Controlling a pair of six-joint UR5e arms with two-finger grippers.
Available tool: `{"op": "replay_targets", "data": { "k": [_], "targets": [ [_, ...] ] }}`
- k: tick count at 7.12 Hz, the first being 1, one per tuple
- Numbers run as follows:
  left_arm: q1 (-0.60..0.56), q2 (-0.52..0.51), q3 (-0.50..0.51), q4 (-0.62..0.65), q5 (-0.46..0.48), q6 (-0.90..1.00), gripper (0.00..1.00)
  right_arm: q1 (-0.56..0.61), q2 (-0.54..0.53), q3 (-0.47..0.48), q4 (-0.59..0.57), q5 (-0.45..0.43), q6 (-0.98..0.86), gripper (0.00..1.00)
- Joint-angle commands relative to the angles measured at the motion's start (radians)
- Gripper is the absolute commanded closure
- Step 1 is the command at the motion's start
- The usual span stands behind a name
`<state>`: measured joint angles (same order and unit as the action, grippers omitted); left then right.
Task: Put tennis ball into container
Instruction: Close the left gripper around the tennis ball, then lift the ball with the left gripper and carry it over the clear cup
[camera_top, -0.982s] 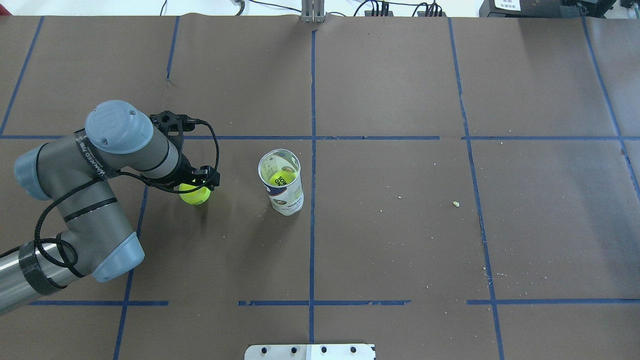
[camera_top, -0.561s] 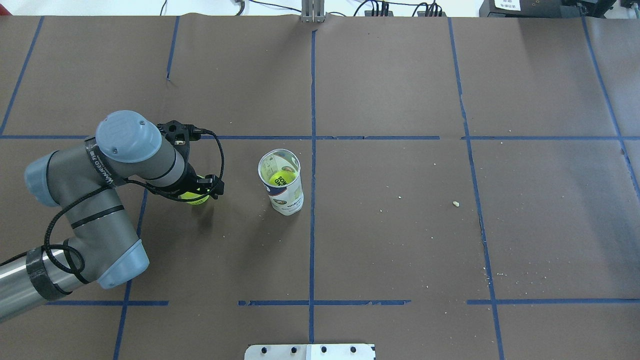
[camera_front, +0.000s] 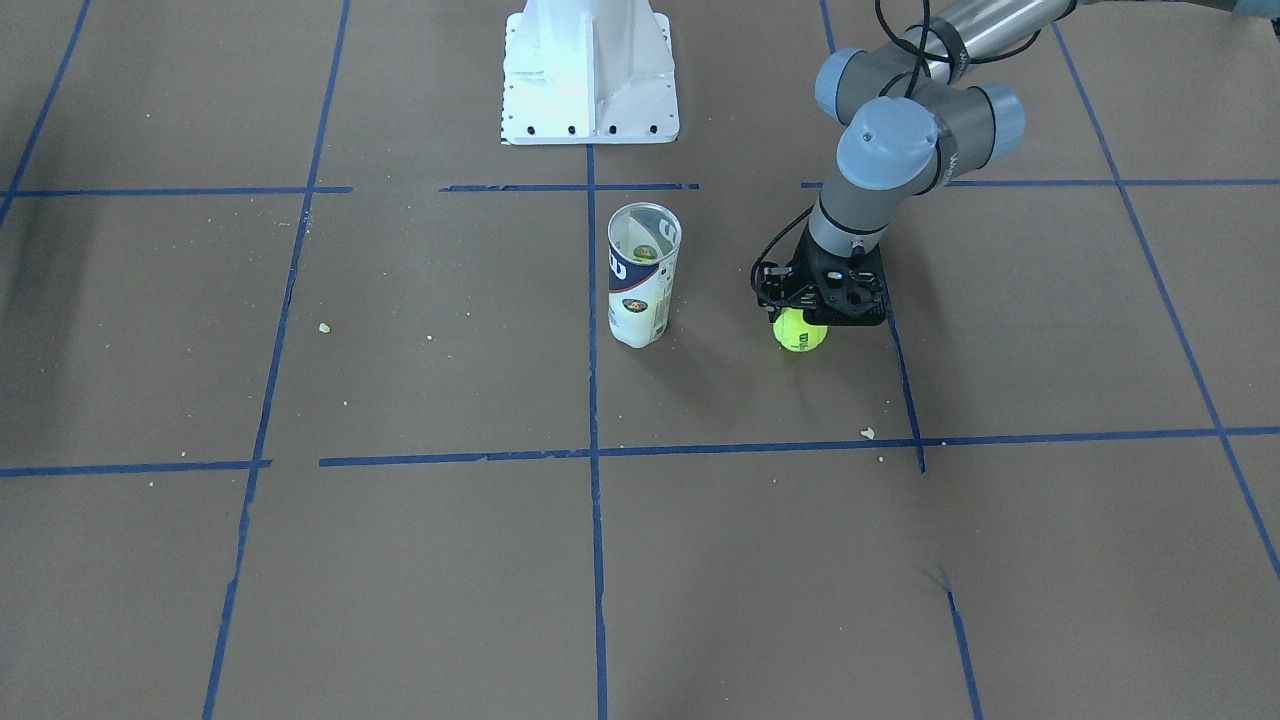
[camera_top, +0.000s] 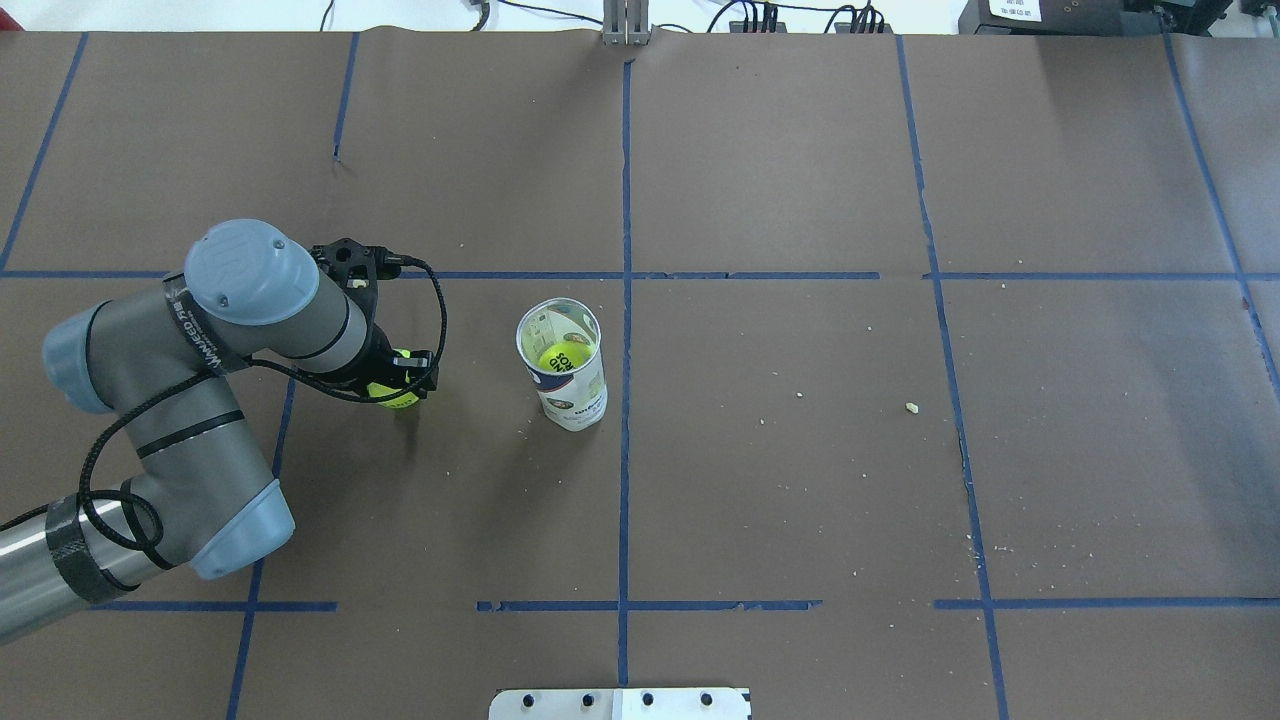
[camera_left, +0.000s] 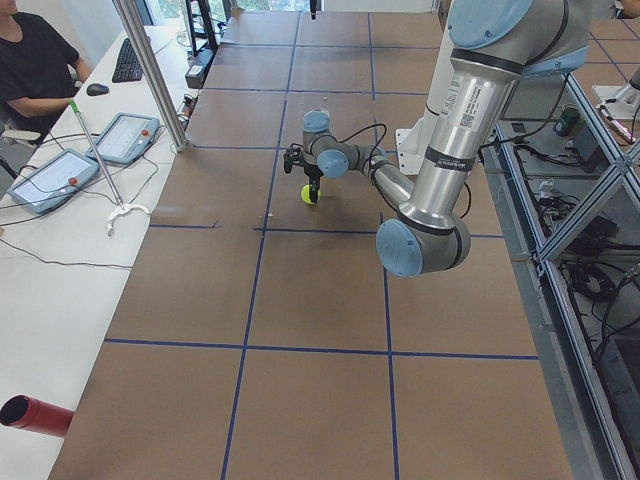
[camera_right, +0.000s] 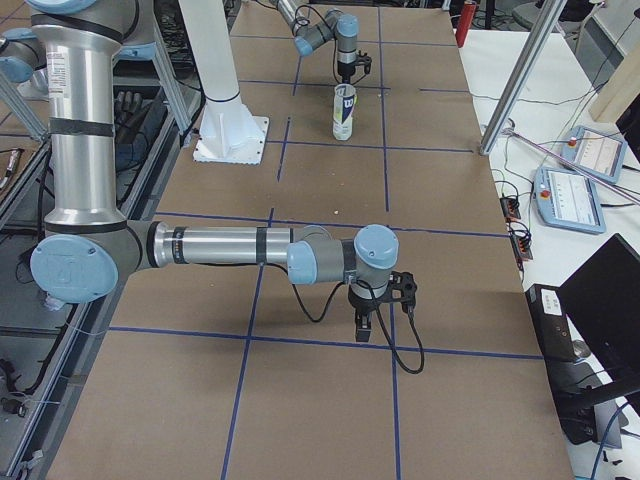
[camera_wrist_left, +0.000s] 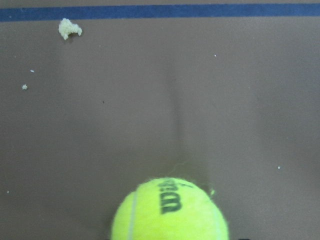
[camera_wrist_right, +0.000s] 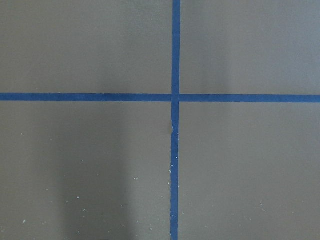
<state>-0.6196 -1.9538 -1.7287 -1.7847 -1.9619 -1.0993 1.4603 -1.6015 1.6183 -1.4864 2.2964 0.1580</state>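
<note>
You have two fuzzy, round yellow-green balls here. The loose tennis ball (camera_front: 800, 333) sits on the matte brown paper table (camera_top: 800, 480), left of centre in the overhead view. The second ball (camera_top: 562, 356) lies inside the single tall clear plastic can (camera_top: 572, 398), upright near centre. The black left gripper (camera_front: 803, 315) straddles the tennis ball and hides more of it than a second ago. It is closing but does not pinch yet. The right gripper (camera_right: 366, 322) is wide open and empty.

The tennis ball (camera_wrist_left: 170, 212) looks fuzzy, the container (camera_top: 572, 385) clear plastic.
</note>
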Motion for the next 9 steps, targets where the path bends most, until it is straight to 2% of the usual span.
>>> {"op": "replay_targets", "data": {
  "k": [1,2,3,4,6,8,9],
  "targets": [
    [-0.008,0.003,-0.057,0.016,0.000,0.006,1.00,0.000,0.000,0.000,0.000,0.000,0.000,0.00],
    [-0.011,0.003,-0.104,0.057,-0.003,0.007,1.00,0.000,0.000,0.000,0.000,0.000,0.000,0.00],
    [-0.014,0.001,-0.203,0.177,-0.008,0.010,1.00,0.000,0.000,0.000,0.000,0.000,0.000,0.00],
    [-0.067,-0.005,-0.312,0.317,-0.009,0.024,1.00,0.000,0.000,0.000,0.000,0.000,0.000,0.00],
    [-0.158,-0.054,-0.455,0.533,-0.067,0.101,1.00,0.000,0.000,0.000,0.000,0.000,0.000,0.00],
    [-0.206,-0.170,-0.555,0.765,-0.148,0.104,1.00,0.000,0.000,0.000,0.000,0.000,0.000,0.00],
    [-0.206,-0.238,-0.568,0.847,-0.158,0.104,1.00,0.000,0.000,0.000,0.000,0.000,0.000,0.00]
  ]
}}
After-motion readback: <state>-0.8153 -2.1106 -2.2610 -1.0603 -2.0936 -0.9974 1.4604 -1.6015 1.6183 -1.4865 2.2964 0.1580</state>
